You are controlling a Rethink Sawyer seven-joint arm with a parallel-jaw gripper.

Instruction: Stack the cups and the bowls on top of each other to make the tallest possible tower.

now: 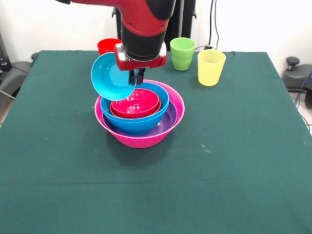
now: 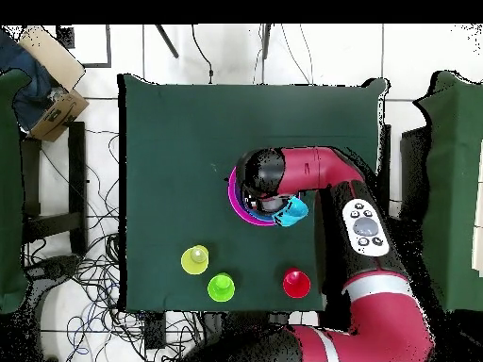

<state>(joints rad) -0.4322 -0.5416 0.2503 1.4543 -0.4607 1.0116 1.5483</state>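
Cyan bowl poised over the pile

The cyan bowl [image 1: 112, 76] hangs tilted, its rim pinched by the gripper [image 1: 137, 77], just above the tower [image 1: 140, 114]. There the pink bowl [image 1: 141, 139] holds purple, blue and red bowls nested inside. The red cup [image 1: 107, 46], green cup [image 1: 182, 53] and yellow cup [image 1: 210, 67] stand unstacked behind on the table [image 1: 234, 161], so much remains

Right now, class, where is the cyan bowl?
In the front view the cyan bowl hangs tilted in the gripper, above the left rim of the pink bowl, just in front of the red cup.
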